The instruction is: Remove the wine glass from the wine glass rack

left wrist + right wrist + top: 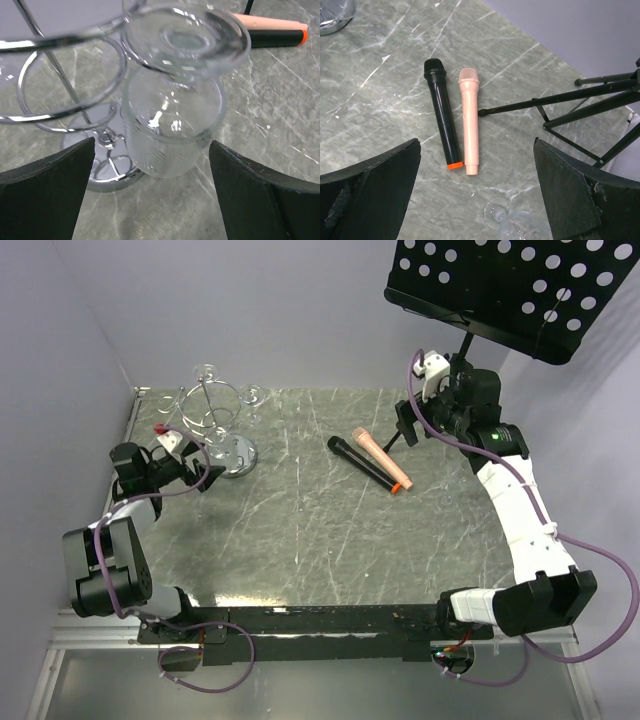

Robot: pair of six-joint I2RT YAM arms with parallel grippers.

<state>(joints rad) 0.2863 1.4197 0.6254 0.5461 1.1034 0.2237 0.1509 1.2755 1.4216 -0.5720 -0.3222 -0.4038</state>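
The chrome wine glass rack stands at the table's far left on a round mirror base. Clear wine glasses hang upside down from its loops. In the left wrist view one wine glass hangs from a chrome loop, foot up, just ahead of my left gripper. That gripper is open, its fingers apart on either side of the bowl and not touching it. It sits just left of the rack base in the top view. My right gripper is open and empty over the table's right side.
A black microphone and a pink microphone lie side by side mid-table. The black tripod music stand stands at the far right, its legs near my right gripper. Another clear glass shows below the right gripper.
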